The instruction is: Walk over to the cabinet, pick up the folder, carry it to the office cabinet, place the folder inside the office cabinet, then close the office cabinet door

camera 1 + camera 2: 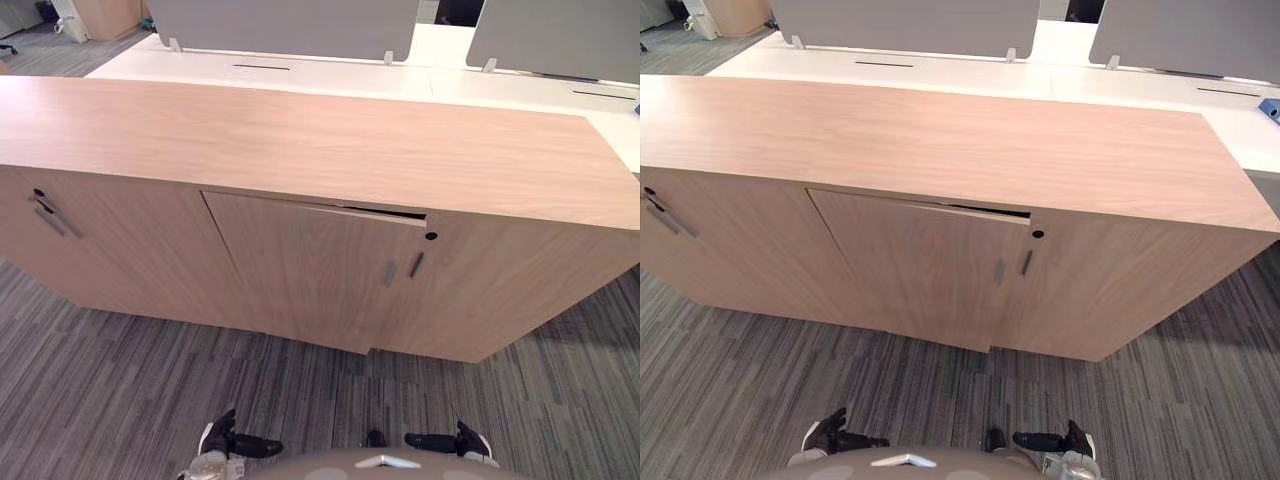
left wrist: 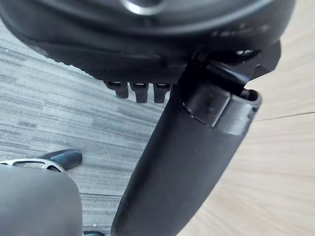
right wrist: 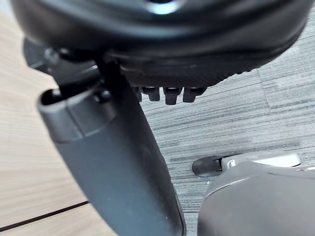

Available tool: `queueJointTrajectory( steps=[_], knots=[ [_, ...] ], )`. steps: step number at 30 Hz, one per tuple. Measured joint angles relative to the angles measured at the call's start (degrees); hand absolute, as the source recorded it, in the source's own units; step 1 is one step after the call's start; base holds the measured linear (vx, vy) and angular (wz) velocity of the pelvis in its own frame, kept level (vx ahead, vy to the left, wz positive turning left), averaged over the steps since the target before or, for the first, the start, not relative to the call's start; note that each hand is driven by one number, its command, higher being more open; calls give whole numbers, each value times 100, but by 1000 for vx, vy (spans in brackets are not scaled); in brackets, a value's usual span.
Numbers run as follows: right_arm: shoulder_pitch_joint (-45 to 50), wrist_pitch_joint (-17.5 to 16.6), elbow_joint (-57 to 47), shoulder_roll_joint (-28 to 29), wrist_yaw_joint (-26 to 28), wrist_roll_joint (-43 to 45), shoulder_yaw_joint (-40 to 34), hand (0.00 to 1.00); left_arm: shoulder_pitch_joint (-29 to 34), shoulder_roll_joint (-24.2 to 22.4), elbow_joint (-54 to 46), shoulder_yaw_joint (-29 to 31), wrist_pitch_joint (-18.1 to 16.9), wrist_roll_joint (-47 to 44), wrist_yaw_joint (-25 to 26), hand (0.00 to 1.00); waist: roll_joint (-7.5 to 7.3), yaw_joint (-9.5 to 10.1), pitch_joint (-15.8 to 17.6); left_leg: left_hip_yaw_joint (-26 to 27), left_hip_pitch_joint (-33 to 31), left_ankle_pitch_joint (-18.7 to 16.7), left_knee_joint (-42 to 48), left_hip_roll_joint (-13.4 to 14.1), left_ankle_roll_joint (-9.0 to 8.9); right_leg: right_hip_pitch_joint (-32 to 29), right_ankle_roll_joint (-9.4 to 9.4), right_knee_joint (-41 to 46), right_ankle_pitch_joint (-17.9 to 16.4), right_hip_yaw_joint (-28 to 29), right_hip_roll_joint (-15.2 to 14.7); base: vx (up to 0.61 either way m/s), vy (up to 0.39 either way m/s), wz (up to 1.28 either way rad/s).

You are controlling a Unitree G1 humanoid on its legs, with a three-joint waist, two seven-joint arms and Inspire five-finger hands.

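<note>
A low, long wooden cabinet (image 1: 300, 150) stands right in front of me, its top at arm's reach. Its middle door (image 1: 310, 270) sits slightly ajar, with a dark gap (image 1: 385, 212) along the upper edge. Two small grey handles (image 1: 403, 269) meet beside a keyhole (image 1: 431, 236). The same door (image 1: 920, 265) appears in the right eye view. My left hand (image 2: 187, 162) hangs by the cabinet front, thumb straight, fingers relaxed, holding nothing. My right hand (image 3: 113, 162) hangs the same way, open and holding nothing.
Behind the cabinet stand white desks (image 1: 330, 72) with grey divider panels (image 1: 280, 20). Another pair of handles (image 1: 50, 218) marks the cabinet's left doors. Grey striped carpet (image 1: 150, 380) lies between me and the cabinet. A small blue object (image 1: 1270, 108) lies on the far right desk.
</note>
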Motion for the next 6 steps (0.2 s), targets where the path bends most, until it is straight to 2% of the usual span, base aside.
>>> queueJointTrajectory(
  steps=[6],
  knots=[
    [-100, 55, 96, 3, 10, -5, -116, 100, -9, -37, 49, 201, 69, 41, -12, 100, -12, 17, 2, -36, 28, 2, -34, -52, 13, 26, 13, -2, -12, -72, -46, -1, -6, 2]
  ],
)
